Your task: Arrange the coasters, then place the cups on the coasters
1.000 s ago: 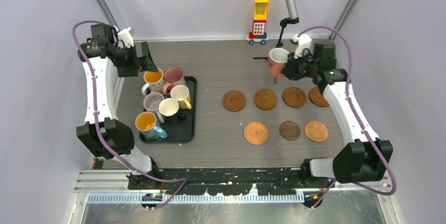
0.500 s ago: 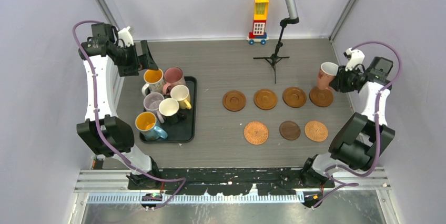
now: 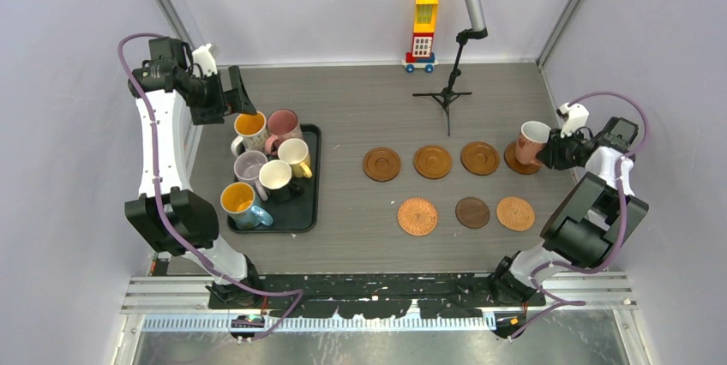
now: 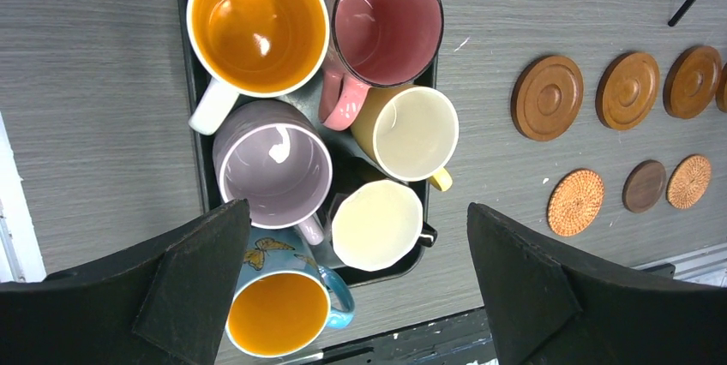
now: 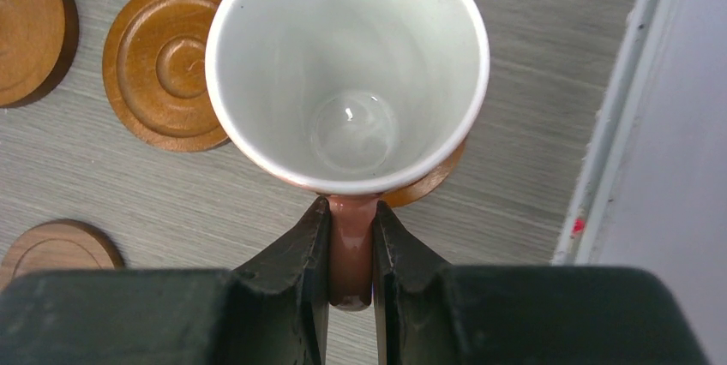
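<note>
Since swinging in from upper centre, now low over right-end coaster (image 3: 514, 162), pink cup (image 3: 532, 138) handle clenched in right gripper (image 5: 351, 211), left gripper (image 4: 357, 206) splayed; first placement likely next.

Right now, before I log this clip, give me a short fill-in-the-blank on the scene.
1. The right claw grips a mug by its ____.
2. The black tray holds ____ other mugs.
3. The left claw hangs over the tray with its jaws ____.
4. The near row has ____ coasters.

Missing words: handle; six; open; three.
</note>
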You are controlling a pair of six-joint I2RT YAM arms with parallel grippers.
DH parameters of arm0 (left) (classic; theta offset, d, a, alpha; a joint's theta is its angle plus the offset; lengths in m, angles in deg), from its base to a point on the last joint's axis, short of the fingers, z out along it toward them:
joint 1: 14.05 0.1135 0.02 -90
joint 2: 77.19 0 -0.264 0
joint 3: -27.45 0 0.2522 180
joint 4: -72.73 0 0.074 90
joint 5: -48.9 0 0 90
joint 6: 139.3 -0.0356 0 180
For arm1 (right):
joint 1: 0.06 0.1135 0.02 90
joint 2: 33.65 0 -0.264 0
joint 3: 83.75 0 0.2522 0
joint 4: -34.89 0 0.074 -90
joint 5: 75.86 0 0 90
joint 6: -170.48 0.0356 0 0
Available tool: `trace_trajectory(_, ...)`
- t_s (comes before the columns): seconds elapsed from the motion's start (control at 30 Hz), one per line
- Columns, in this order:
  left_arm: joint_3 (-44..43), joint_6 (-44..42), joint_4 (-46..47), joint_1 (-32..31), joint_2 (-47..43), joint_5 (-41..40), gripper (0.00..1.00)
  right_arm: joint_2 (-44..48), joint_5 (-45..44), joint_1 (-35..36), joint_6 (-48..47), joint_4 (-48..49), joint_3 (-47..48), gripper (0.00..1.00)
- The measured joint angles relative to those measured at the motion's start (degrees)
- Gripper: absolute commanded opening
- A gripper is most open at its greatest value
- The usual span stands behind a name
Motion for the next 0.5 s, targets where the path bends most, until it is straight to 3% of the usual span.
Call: trace_trajectory(0.5,0.0,-0.2,-0.2,0.0,0.0,-1.4,1.00,0.1,3.0,-1.9,0.0,10.5,-7.3,0.01)
